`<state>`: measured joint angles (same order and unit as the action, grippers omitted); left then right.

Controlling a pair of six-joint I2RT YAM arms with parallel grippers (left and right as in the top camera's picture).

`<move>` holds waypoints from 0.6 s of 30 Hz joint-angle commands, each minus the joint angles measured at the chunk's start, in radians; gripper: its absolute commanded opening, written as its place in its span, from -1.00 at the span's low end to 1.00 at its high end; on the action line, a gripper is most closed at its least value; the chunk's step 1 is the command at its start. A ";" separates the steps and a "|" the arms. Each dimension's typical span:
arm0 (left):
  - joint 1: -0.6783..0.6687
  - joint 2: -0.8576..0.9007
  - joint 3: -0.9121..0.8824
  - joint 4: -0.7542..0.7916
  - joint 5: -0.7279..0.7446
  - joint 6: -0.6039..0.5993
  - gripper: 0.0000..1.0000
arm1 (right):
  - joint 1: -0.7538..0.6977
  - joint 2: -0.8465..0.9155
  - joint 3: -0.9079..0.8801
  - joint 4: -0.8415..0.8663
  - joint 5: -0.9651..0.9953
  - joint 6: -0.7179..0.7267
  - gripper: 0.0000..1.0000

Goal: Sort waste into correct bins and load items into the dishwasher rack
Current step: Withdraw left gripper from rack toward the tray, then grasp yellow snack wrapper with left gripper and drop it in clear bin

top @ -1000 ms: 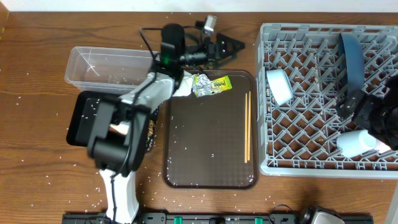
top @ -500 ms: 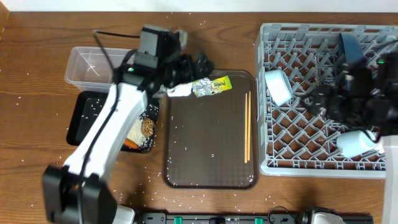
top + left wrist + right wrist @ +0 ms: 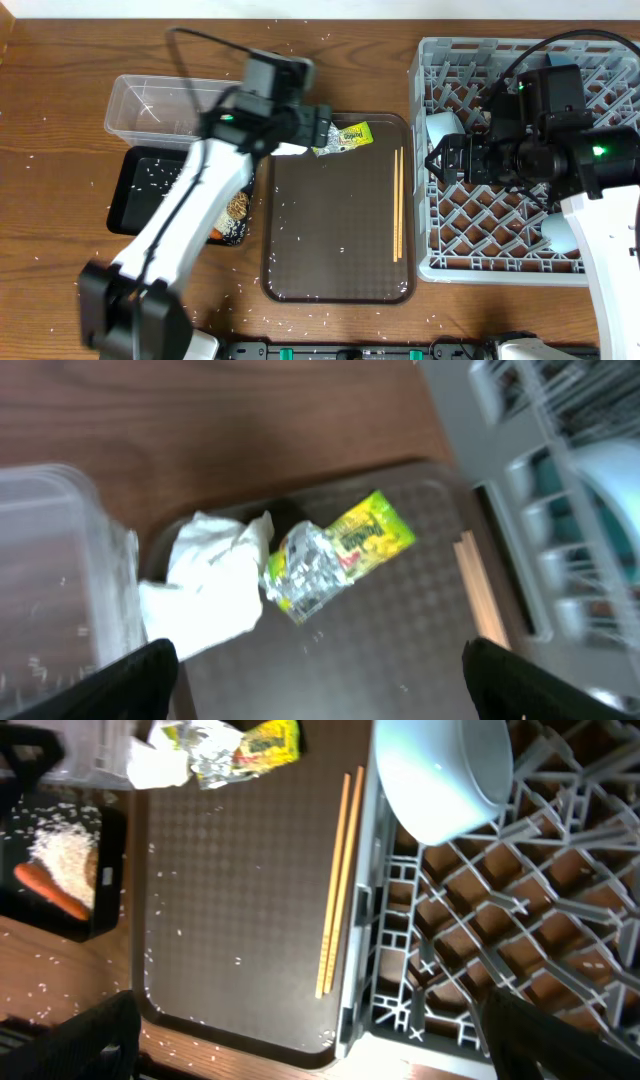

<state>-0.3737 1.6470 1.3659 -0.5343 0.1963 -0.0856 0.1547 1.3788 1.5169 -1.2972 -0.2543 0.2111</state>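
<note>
A crumpled white tissue (image 3: pixel 205 585) and a silver-foil, yellow-green wrapper (image 3: pixel 335 555) lie at the back left corner of the brown serving tray (image 3: pixel 340 230). My left gripper (image 3: pixel 323 127) hovers over them, open, with nothing between its fingers (image 3: pixel 140 678). The wooden chopsticks (image 3: pixel 398 205) lie along the tray's right side. My right gripper (image 3: pixel 438 160) hangs open above the left edge of the grey dishwasher rack (image 3: pixel 500 215), beside the white bowl (image 3: pixel 440 770). The black tray (image 3: pixel 140 185) holds rice (image 3: pixel 65 855), a brown lump (image 3: pixel 237 205) and a carrot piece (image 3: pixel 50 892).
The clear tub (image 3: pixel 160 105) stands behind the black tray, left of the tissue. A pale cup (image 3: pixel 558 232) lies in the rack's front right part. Loose rice grains dot the wooden table (image 3: pixel 60 270) and the serving tray.
My left gripper came back from beyond the tray's far edge to hover over the tissue and wrapper. My right arm swung left across the rack to its left edge.
</note>
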 commanded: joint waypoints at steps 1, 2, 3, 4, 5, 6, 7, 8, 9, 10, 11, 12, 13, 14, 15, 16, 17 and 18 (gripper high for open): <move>-0.034 0.111 -0.008 0.040 -0.119 0.078 0.84 | 0.010 0.002 0.005 -0.021 0.026 0.039 0.98; -0.038 0.138 -0.008 0.057 -0.119 0.079 0.84 | 0.008 0.002 0.005 -0.028 0.027 0.039 0.98; -0.040 0.167 -0.008 0.079 -0.119 0.078 0.84 | 0.008 0.002 0.005 -0.032 0.027 0.039 0.98; -0.040 0.196 -0.008 0.102 -0.119 0.078 0.84 | 0.010 0.002 0.004 -0.034 0.026 0.039 0.99; -0.040 0.219 -0.008 0.124 -0.119 0.078 0.85 | 0.013 0.002 0.003 -0.036 0.026 0.039 0.99; -0.040 0.238 -0.008 0.144 -0.119 0.078 0.84 | 0.019 0.002 0.003 -0.039 0.026 0.039 0.98; -0.040 0.257 -0.008 0.163 -0.119 0.078 0.84 | 0.022 0.002 0.003 -0.041 0.026 0.039 0.99; -0.040 0.275 -0.008 0.181 -0.118 0.077 0.83 | 0.023 0.003 0.003 -0.042 0.026 0.039 0.98; -0.042 0.293 -0.008 0.194 -0.118 0.077 0.77 | 0.023 0.003 0.002 -0.040 0.027 0.039 0.99; -0.045 0.303 -0.008 0.200 -0.114 0.075 0.69 | 0.023 0.003 0.000 -0.039 0.027 0.039 0.99; -0.047 0.316 -0.008 0.206 -0.102 0.074 0.59 | 0.023 0.003 -0.001 -0.039 0.027 0.039 0.98; -0.052 0.328 -0.008 0.212 -0.083 0.074 0.51 | 0.026 0.003 -0.001 -0.042 0.026 0.039 0.99; -0.057 0.338 -0.008 0.216 -0.075 0.074 0.44 | 0.027 0.003 -0.002 -0.042 0.026 0.039 0.99; -0.062 0.344 -0.008 0.217 -0.079 0.074 0.39 | 0.027 0.003 -0.003 -0.041 0.027 0.039 0.99; -0.066 0.351 -0.008 0.219 -0.089 0.075 0.29 | 0.027 0.004 -0.003 -0.038 0.027 0.039 0.99; -0.069 0.355 -0.008 0.219 -0.107 0.075 0.14 | 0.027 0.004 -0.003 -0.036 0.027 0.039 0.99; -0.070 0.356 -0.008 0.218 -0.121 0.074 -0.09 | 0.031 0.004 -0.003 -0.035 0.027 0.039 0.99; -0.070 0.356 -0.008 0.218 -0.134 0.074 -0.32 | 0.035 0.004 -0.003 -0.037 0.027 0.039 0.99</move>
<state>-0.4374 1.9945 1.3647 -0.3168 0.0967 -0.0242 0.1734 1.3830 1.5169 -1.3346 -0.2314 0.2352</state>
